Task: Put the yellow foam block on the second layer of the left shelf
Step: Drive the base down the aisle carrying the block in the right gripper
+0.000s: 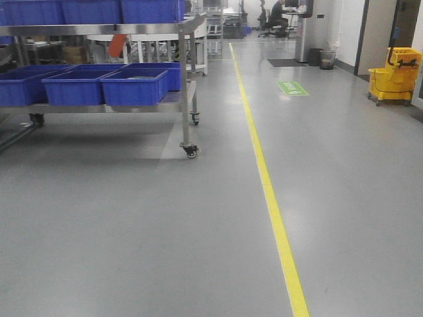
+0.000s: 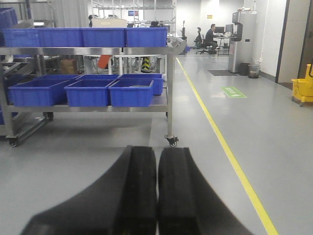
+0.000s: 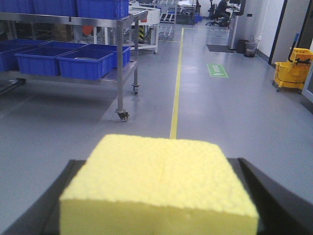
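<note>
Holding the yellow foam block (image 3: 159, 183) in the right gripper (image 3: 159, 164), with one dark finger (image 3: 51, 208) against the left side and another against the right. Closed on the foam, pored top face up, edges soft. Fills the near lower half of the right wrist view, hanging above bare grey floor (image 3: 58, 122), not on any shelf.

Over on the left gripper (image 2: 157, 152): pressed shut, black pads side by side with only a thin seam between, gripping nothing.

Farther out, to the far left and well apart from the block, a steel shelf cart (image 3: 119, 73) on casters. On its lower layer, open blue bins (image 3: 85, 63) in rows; on the upper layer, more blue bins (image 3: 100, 7) along the top edge.

Right of the cart, running from near to far, a yellow floor line (image 3: 175, 98). Right of that line, a green floor marking (image 3: 216, 70). At the far right, against the wall, a yellow mop bucket (image 3: 292, 68). Far back, beside a tall grey unit, a trash can (image 3: 251, 48) and, at a desk, a seated person (image 2: 211, 35).
</note>
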`<act>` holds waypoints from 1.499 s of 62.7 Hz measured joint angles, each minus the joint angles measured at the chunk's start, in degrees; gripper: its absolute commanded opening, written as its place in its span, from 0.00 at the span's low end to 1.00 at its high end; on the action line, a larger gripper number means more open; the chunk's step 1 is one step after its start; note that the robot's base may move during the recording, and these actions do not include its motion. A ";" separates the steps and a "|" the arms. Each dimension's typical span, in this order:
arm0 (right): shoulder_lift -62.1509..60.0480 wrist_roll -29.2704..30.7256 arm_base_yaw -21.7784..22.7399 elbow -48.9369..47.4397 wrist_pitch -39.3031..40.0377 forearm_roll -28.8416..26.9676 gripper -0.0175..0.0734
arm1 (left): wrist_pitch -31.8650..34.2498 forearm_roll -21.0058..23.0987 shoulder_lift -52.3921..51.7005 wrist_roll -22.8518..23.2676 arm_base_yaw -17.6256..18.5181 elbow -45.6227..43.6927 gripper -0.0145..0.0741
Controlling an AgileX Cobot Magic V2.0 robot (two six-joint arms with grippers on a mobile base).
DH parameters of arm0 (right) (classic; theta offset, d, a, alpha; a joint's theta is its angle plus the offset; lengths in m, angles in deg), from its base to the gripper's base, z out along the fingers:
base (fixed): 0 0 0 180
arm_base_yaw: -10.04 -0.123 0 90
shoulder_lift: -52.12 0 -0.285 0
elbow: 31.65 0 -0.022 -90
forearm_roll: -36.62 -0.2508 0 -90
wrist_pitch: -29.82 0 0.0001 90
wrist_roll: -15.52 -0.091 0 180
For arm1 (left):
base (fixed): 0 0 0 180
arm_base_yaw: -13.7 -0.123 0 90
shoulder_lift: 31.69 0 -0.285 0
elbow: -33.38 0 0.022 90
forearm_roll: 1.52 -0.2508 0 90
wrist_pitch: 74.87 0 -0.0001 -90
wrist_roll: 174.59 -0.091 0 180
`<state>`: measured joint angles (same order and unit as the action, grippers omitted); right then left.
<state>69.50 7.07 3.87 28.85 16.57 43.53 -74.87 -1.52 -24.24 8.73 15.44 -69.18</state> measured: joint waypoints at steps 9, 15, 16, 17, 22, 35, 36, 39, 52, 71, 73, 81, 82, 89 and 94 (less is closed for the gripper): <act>0.00 0.00 0.00 0.00 0.00 0.00 0.74 | 0.00 0.00 0.00 0.00 0.00 0.00 0.30; 0.00 0.00 0.00 0.00 0.00 0.00 0.74 | 0.00 0.00 0.00 0.00 0.00 0.00 0.30; 0.00 0.00 0.00 0.00 0.00 0.00 0.74 | 0.00 0.00 0.00 0.00 0.00 0.00 0.30; 0.00 0.09 0.00 0.00 0.00 0.00 0.74 | 0.00 0.00 0.00 0.00 0.00 0.00 0.30; 0.00 0.09 0.00 0.00 0.00 0.00 0.74 | 0.00 0.00 0.00 0.00 0.00 0.00 0.30; 0.00 0.09 0.00 0.00 0.00 0.00 0.74 | 0.00 0.00 0.00 0.00 0.00 0.00 0.30; 0.00 0.09 0.00 0.00 0.00 0.00 0.74 | 0.00 0.00 0.00 0.00 0.00 0.00 0.30; 0.00 0.09 0.00 0.00 0.00 0.00 0.74 | 0.00 0.00 0.00 0.00 0.00 0.00 0.30; 0.00 0.09 0.00 0.00 0.00 0.00 0.74 | 0.00 0.00 0.00 0.00 0.00 0.00 0.30; 0.00 0.09 0.00 0.00 0.00 0.00 0.74 | 0.00 0.00 0.00 0.00 0.00 0.00 0.30; 0.00 0.09 0.00 0.00 0.00 0.00 0.74 | 0.00 0.00 0.00 0.00 0.00 0.00 0.30; 0.00 0.09 0.00 0.00 0.00 0.00 0.74 | 0.00 0.00 0.00 0.00 0.00 0.00 0.30; 0.00 0.09 0.00 0.00 0.00 0.00 0.74 | 0.00 0.00 0.00 0.00 0.00 0.00 0.30; 0.00 0.09 0.00 0.00 0.00 0.00 0.74 | 0.00 0.00 0.00 0.00 0.00 0.00 0.30; 0.00 0.09 0.00 0.00 0.00 0.00 0.74 | 0.00 0.00 0.00 0.00 0.00 0.00 0.30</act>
<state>69.50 7.16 3.87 28.85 16.57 43.53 -74.87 -1.52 -24.24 8.73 15.44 -69.18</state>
